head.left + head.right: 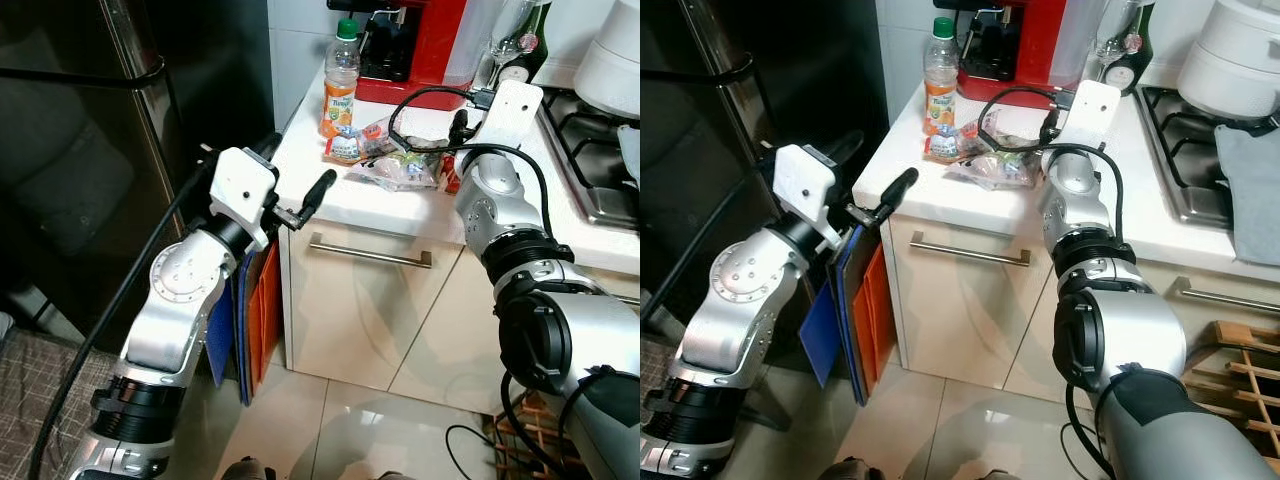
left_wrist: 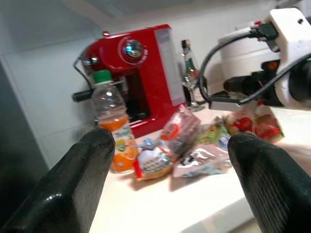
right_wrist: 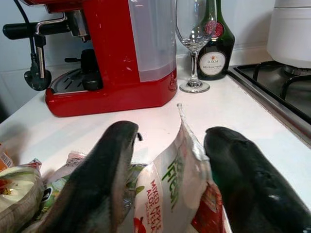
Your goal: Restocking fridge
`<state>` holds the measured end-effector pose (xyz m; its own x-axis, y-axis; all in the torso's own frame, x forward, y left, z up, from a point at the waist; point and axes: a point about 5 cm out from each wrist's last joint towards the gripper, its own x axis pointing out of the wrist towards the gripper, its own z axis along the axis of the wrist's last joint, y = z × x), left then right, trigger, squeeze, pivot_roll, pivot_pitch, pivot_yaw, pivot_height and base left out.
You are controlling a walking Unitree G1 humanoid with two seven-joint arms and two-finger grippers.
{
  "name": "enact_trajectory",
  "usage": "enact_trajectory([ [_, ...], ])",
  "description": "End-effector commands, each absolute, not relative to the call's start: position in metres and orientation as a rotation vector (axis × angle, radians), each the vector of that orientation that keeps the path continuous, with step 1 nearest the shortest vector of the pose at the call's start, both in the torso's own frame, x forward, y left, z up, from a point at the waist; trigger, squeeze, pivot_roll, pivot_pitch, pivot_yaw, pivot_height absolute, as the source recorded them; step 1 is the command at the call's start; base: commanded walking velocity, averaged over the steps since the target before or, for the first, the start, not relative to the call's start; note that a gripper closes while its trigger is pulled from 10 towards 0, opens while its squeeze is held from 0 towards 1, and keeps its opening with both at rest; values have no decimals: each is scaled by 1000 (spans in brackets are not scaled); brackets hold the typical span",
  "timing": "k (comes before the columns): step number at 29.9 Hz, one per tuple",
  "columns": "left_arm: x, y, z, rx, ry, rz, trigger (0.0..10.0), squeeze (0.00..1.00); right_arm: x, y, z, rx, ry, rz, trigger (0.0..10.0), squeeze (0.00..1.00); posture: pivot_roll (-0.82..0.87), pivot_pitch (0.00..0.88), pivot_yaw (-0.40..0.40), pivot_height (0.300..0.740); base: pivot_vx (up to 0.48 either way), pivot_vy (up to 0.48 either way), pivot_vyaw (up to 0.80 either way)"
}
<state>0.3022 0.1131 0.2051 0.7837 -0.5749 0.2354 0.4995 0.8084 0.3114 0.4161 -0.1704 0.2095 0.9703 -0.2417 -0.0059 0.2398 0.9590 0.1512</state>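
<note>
A juice bottle with a green cap stands on the white counter, near its left end. Beside it lies a heap of snack packets. My right gripper reaches into that heap. Its fingers are open around a white and green pouch, which stands up between them. My left gripper hovers open and empty off the counter's left corner, pointing at the bottle and the packets. The dark fridge stands to the left, door shut.
A red coffee machine, a wine glass and a dark bottle stand at the back of the counter. A gas stove lies on the right. Blue and orange flat boards lean between fridge and drawer cabinet.
</note>
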Motion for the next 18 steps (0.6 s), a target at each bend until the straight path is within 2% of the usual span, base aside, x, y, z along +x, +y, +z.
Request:
enact_trajectory([
  [1,305,108,208,250,-342,-611,10000,0,413,-172,193,157,55,-246,0,0,32,0,8,740,0,0,0],
  [10,309,100,202,258,-317,-623,10000,0,410,-170,179,125,100,-205,0,16,33,0,-2,740,0,0,0],
  [12,316,102,199,277,-299,-557,10000,0,412,-170,188,134,55,-194,0,20,36,0,-3,740,0,0,0],
  [16,320,104,199,242,-291,-525,10000,0,417,-175,233,57,-163,-184,0,0,50,0,-6,740,0,0,0],
  [18,318,100,197,240,-296,-527,10000,0,414,-182,267,-133,-359,-211,0,0,49,0,-8,740,0,0,0],
])
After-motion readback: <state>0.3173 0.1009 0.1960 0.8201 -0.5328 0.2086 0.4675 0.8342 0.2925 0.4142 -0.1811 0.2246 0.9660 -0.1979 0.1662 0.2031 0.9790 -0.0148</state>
